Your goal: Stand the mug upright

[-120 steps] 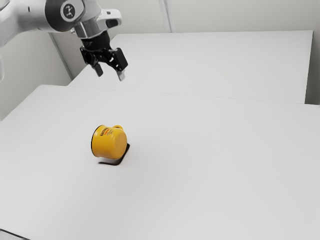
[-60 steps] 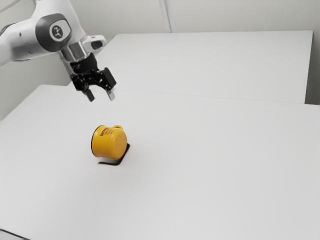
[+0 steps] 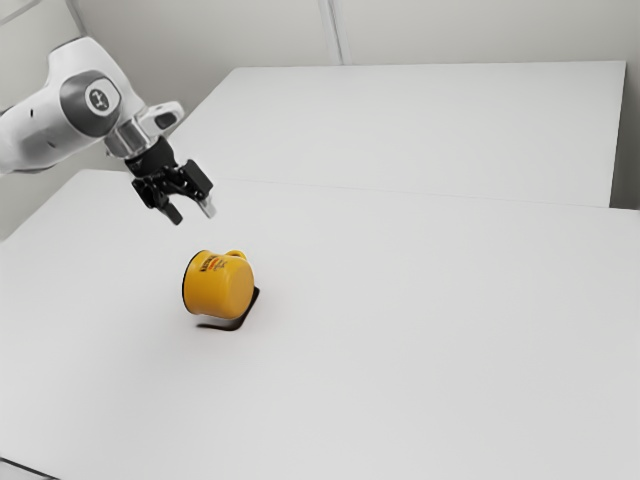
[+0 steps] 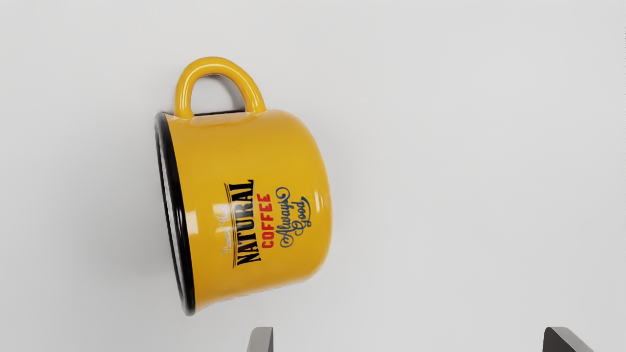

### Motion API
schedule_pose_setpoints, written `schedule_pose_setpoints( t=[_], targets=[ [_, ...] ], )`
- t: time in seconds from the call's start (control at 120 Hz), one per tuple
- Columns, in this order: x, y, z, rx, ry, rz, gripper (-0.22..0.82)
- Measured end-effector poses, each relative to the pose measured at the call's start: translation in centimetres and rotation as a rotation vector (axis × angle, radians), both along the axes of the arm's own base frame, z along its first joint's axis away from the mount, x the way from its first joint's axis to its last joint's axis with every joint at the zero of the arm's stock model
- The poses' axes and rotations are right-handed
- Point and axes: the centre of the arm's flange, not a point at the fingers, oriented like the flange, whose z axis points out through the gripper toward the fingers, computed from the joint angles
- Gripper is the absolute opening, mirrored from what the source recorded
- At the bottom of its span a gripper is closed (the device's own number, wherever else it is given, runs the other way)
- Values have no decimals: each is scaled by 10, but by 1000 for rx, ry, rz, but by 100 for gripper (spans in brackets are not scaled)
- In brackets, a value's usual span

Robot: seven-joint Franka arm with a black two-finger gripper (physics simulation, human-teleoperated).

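Exterior view, white table (image 3: 420, 350): you have it below your arm (image 3: 90, 110), a pale surface (image 3: 430, 130) beyond.
Yellow mug (image 3: 218, 288): lies on its side on the table, black rim (image 4: 177, 220) facing sideways.
Your gripper (image 3: 192, 214): above the table, near the mug but apart from it.
Jaws: spread wide, both fingers (image 4: 264, 341) free.
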Motion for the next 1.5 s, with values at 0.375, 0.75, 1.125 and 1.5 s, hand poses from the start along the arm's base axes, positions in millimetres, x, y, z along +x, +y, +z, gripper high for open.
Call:
schedule_pose_setpoints(
  t=[0.375, 0.75, 1.125, 1.5],
  targets=[
    [4, 60, -60, -123, -3, 47, 60],
    [5, 100, -111, -217, -4, 45, 60],
    [6, 111, -133, -277, -35, 4, 60],
    [4, 103, -164, -464, -29, 34, 60]
  ],
)
